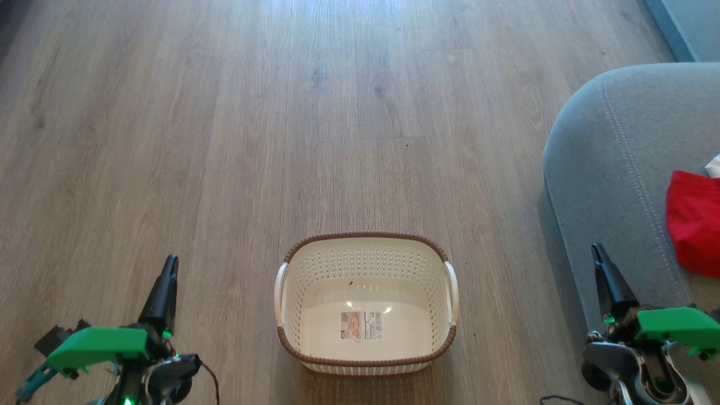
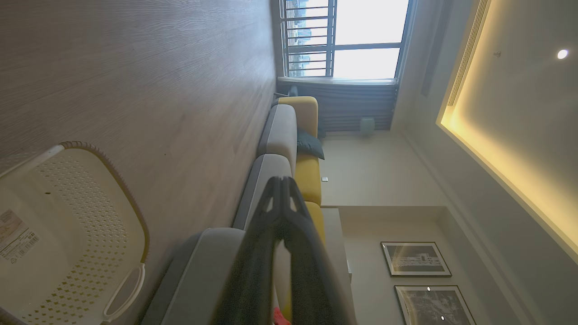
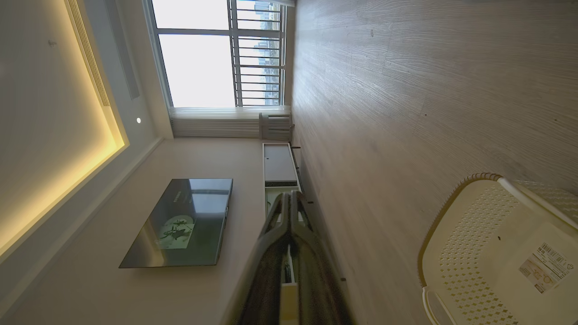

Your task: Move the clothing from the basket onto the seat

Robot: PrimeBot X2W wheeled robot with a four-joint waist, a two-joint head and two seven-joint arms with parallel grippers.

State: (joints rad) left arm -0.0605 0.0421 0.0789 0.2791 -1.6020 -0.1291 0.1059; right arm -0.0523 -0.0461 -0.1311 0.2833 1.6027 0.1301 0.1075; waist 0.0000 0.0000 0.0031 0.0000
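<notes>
As far as you can tell from here, the job does not look done yet.

Closest to you, your left fingers [image 1: 169, 269] point up over the floor [image 1: 225, 112] at the lower left. They are pressed tight together with nothing between them. The left wrist view shows the same thing: two dark fingers meeting at the tip and holding nothing. Your right fingers [image 1: 599, 257] are at the lower right, in front of the near edge of the seat [image 1: 607, 146]. They are squeezed shut too, and they hold nothing. You cannot tell if they brush the seat or just hang above it.

A little farther out, between your two arms, the basket [image 1: 365, 236] stands on the floor. It is empty. You can see right down to the sticker [image 1: 360, 325] on its bottom, and no cloth is in it.

Farther off to your right, the red garment [image 1: 694, 219] lies on the grey seat. A bit of white cloth [image 1: 714, 166] sits just past it, at the picture's edge. Both are cut off there, so you cannot see all of them.

The cloths seem left to carry over.
</notes>
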